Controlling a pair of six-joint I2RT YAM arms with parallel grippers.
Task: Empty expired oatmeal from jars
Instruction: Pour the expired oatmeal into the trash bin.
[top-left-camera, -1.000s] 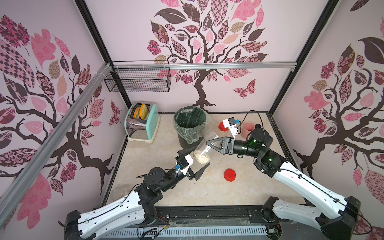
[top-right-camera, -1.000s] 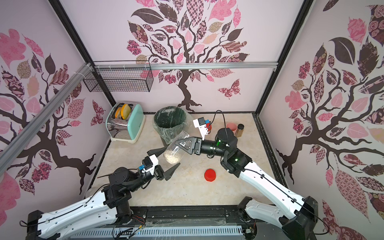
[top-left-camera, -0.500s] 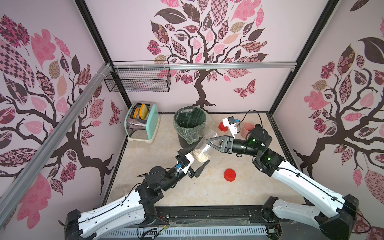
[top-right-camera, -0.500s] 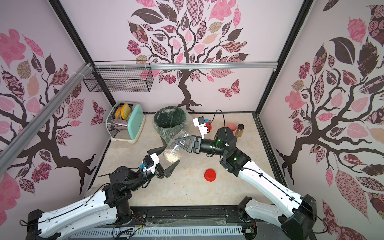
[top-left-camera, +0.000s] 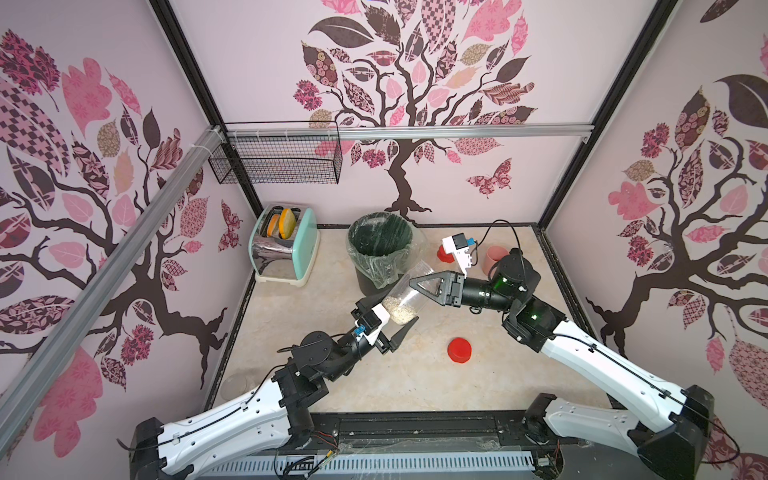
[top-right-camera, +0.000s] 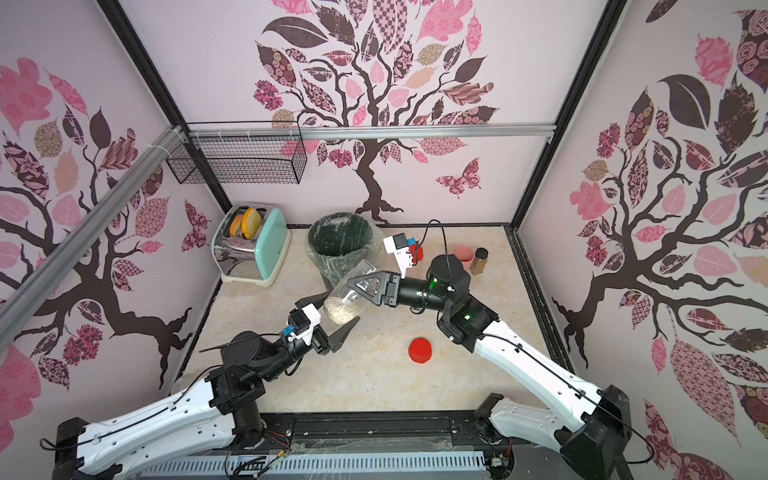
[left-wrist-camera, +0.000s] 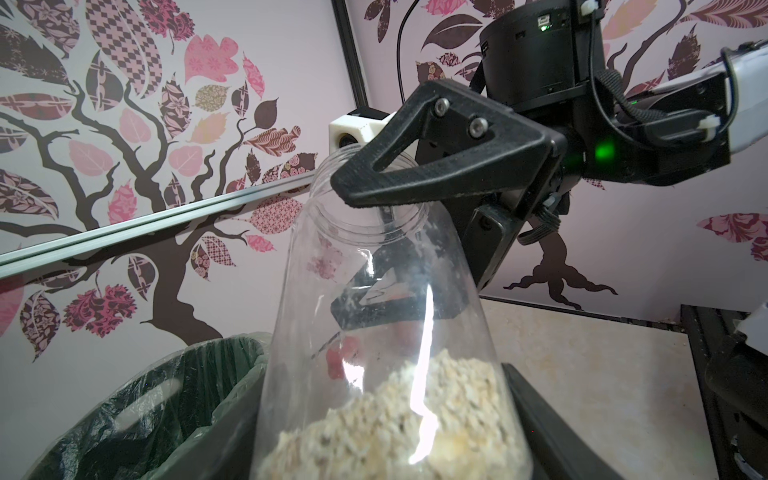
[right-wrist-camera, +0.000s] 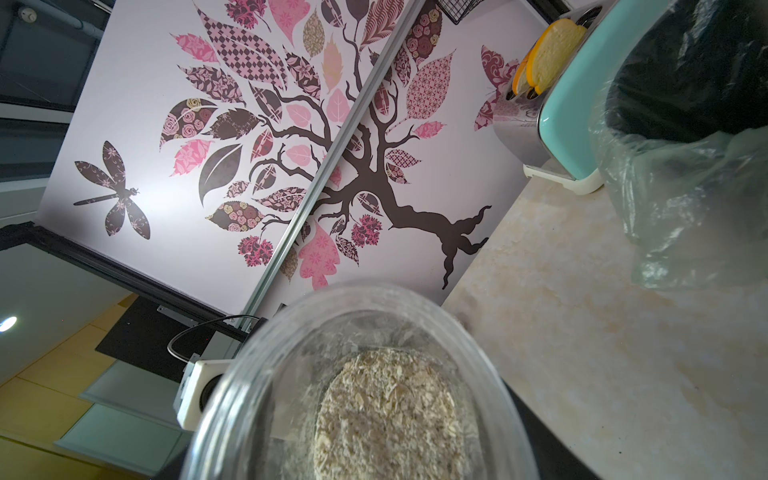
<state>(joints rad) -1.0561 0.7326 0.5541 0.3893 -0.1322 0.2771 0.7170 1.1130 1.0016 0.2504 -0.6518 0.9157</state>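
Note:
An open clear jar (top-left-camera: 409, 291) hangs tilted above the table in both top views, with its mouth up toward the bin. Pale oatmeal (top-left-camera: 400, 314) lies in its lower end. My right gripper (top-left-camera: 415, 286) is shut on the jar's upper part, near the neck. My left gripper (top-left-camera: 388, 318) is shut on the jar's base, one finger on each side. In the left wrist view the jar (left-wrist-camera: 374, 291) and its oatmeal (left-wrist-camera: 395, 415) fill the gap between my jaws. The right wrist view looks down the jar's mouth at the oatmeal (right-wrist-camera: 386, 415). A small red cap stands at the back.
A loose red lid (top-left-camera: 459, 350) lies on the table in front of the right arm. A bag-lined dark bin (top-left-camera: 380, 245) stands just behind the jar, and a mint toaster (top-left-camera: 284, 245) is at the back left. A pink cup (top-right-camera: 463, 253) and a brown bottle (top-right-camera: 480, 261) are at the back right.
My left gripper has stayed at the jar's base and its jaws have closed in on it. The right gripper and the jar have barely moved.

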